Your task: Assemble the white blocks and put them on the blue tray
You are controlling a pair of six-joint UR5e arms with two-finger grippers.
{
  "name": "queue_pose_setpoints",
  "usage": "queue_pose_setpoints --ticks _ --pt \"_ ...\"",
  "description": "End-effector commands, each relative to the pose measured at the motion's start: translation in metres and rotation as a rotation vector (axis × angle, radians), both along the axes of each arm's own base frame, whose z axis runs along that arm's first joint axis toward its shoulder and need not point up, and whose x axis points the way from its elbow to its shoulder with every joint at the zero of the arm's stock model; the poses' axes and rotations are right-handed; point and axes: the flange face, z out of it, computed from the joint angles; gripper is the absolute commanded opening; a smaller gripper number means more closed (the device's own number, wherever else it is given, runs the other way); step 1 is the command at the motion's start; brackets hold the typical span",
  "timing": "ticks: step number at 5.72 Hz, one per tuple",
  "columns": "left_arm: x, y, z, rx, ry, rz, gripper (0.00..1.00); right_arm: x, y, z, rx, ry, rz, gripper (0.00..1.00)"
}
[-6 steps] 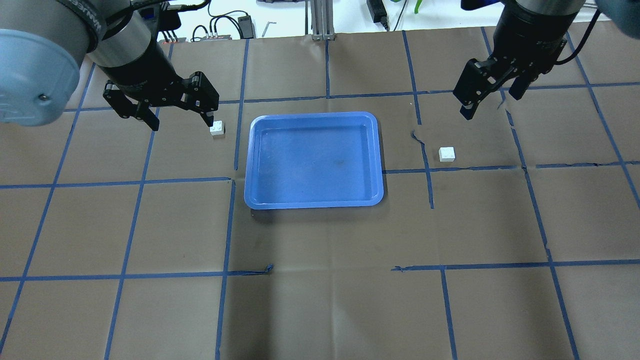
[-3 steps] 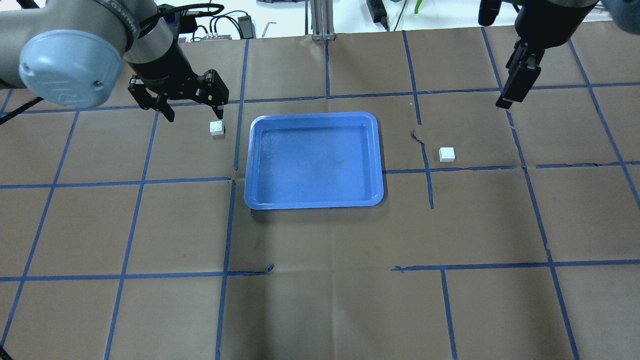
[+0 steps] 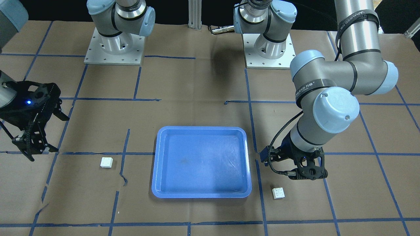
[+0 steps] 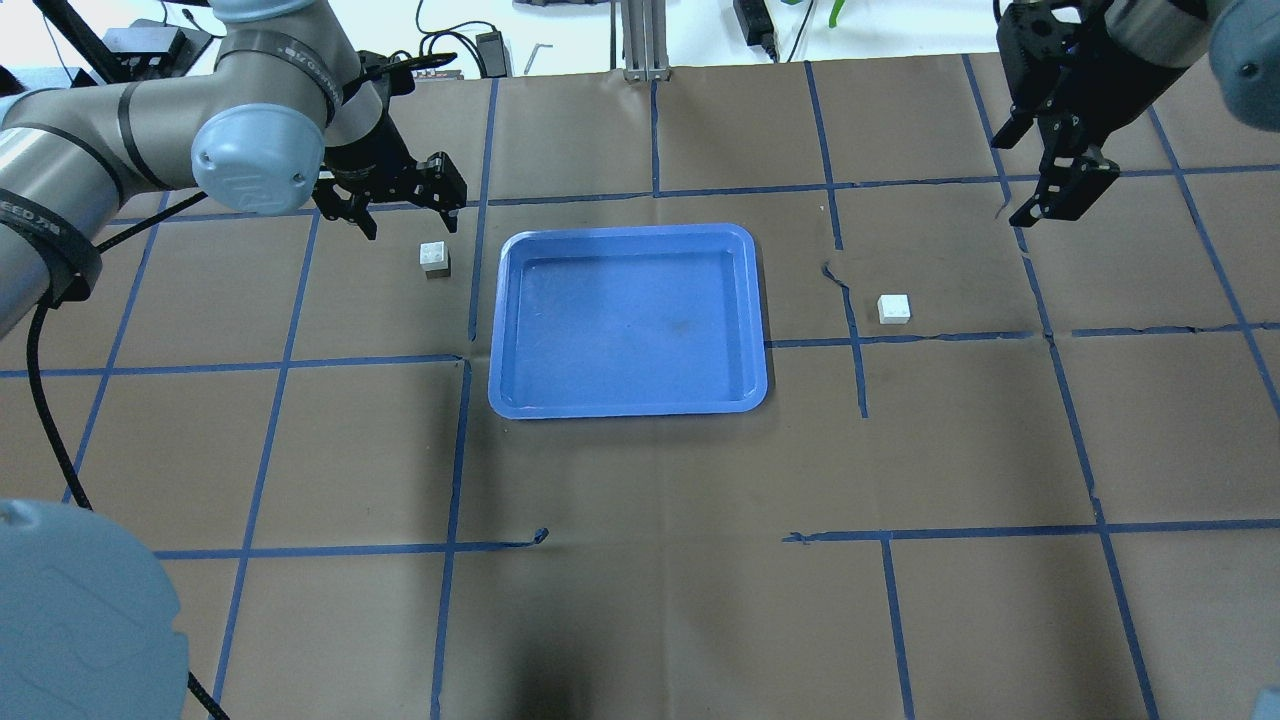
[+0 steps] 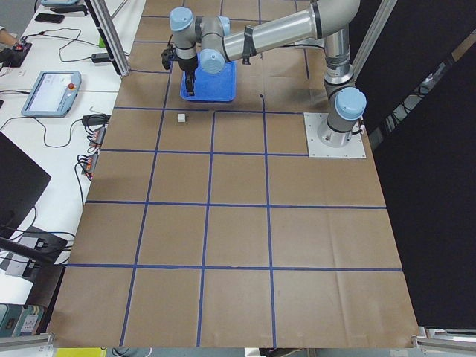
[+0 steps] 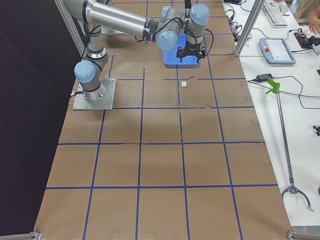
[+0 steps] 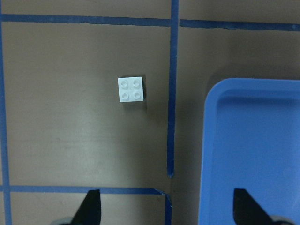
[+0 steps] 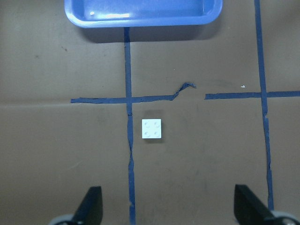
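The blue tray (image 4: 628, 232) lies mid-table, with nothing in it. One white block (image 4: 434, 257) sits on the paper just left of the tray; it also shows in the left wrist view (image 7: 131, 89) and the front view (image 3: 278, 193). My left gripper (image 4: 410, 222) is open and empty, hovering near this block. The other white block (image 4: 894, 308) sits right of the tray and shows in the right wrist view (image 8: 152, 129). My right gripper (image 4: 1045, 212) is open and empty, up high, beyond and to the right of that block.
Brown paper with blue tape grid lines covers the table. Torn tape (image 4: 835, 275) lies between the tray and the right block. Cables and a metal post (image 4: 640, 40) stand past the far edge. The arm bases (image 3: 113, 46) are on the robot's side.
My left gripper has dropped lower and drawn toward the far edge, staying open beside the left block. My right gripper has turned and shifted right. Neither block has moved.
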Motion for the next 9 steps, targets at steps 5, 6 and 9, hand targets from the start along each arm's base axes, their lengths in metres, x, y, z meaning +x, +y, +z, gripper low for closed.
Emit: queue_pose_setpoints --ticks 5,6,9 --pt "0.015 -0.043 -0.118 -0.053 -0.031 0.014 0.87 -0.025 0.002 -0.221 0.017 -0.370 -0.053 1.00" --pt "0.014 -0.041 -0.122 -0.045 -0.029 0.013 0.74 -0.025 0.003 -0.223 0.020 -0.372 -0.053 1.00" --pt "0.047 -0.046 -0.116 -0.054 -0.037 -0.139 0.00 -0.025 0.003 -0.233 0.038 -0.375 -0.054 0.79"
